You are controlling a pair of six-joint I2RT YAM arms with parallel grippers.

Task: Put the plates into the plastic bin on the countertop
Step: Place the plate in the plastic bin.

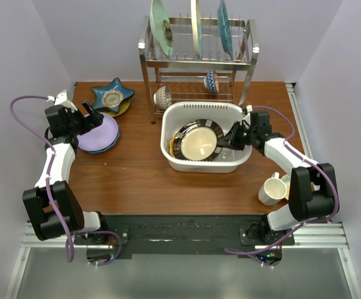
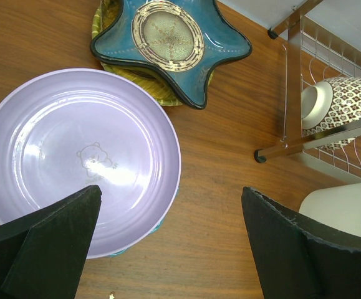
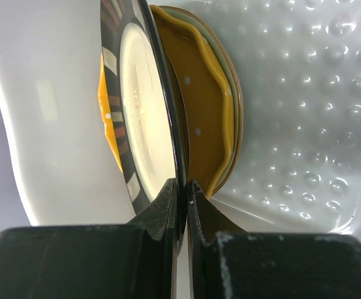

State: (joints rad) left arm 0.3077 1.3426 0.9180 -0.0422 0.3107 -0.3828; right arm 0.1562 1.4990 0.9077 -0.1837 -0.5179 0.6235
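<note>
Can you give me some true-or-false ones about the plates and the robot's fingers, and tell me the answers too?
1. The right fingers pinch the stripy plate by its rim. True.
2. The white bin has no plates in it. False: several plates are inside.
3. The left fingers grip the purple plate. False: they are open, holding nothing.
4. The star plate sits on another plate. True.
5. The mug hangs on the rack. False: it stands by the right arm.

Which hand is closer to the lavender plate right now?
Left. The left hand hangs open over the lavender plate's edge. The right hand is across the countertop, inside the plastic bin, shut on the rim of a dark-rimmed plate.
</note>
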